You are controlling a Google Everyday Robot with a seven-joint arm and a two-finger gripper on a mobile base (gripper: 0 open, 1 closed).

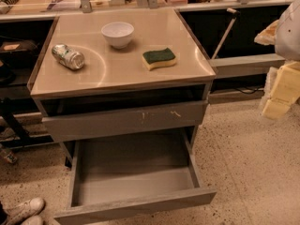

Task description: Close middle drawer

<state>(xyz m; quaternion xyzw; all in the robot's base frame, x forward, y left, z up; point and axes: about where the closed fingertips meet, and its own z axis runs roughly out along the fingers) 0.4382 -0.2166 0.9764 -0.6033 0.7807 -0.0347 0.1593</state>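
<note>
The middle drawer (136, 172) is a wide grey box pulled far out of the cabinet. Its bare grey interior is empty and its plain front panel (140, 206) sits at the bottom of the view. Above it, the grey drawer front with pale scratch marks (126, 120) stands slightly out from the cabinet. My gripper (280, 92), pale yellow under a white arm part, is at the right edge. It is well to the right of the cabinet, above the floor, and touches nothing.
On the cabinet top (93, 74) are a white bowl (117, 33), a green and yellow sponge (160, 58) and a crushed can (68, 56) lying on its side. White shoes (23, 210) show at the bottom left. Speckled floor lies to the right.
</note>
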